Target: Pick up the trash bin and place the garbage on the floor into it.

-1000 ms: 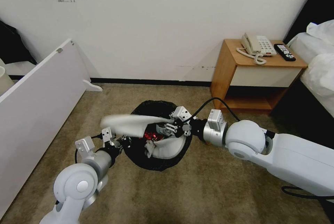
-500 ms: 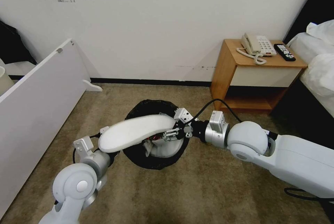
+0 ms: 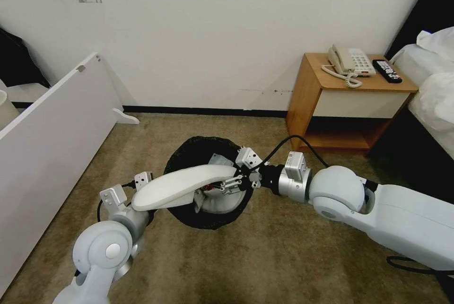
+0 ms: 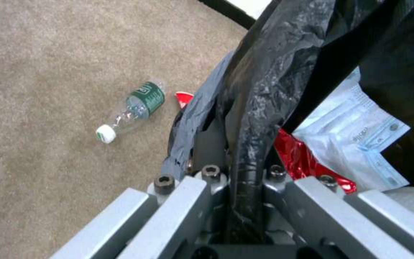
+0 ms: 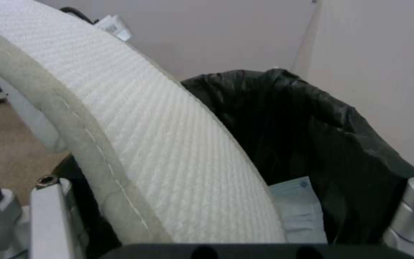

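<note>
My right gripper [image 3: 231, 182] had its fingers open around the white slipper [image 3: 179, 185], flat across the trash bin [image 3: 198, 152]. My left gripper [image 4: 235, 187] gripped the bin's bag-lined rim. A bottle [image 4: 133, 109] lay on the floor [image 3: 265, 256], left of the bin.

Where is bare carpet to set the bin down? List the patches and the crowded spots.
Free: carpet in front of the trash bin, and between it and the nightstand. Crowded: by the bin, where the bottle lies; above it, where the slipper is between the right gripper's open fingers.
</note>
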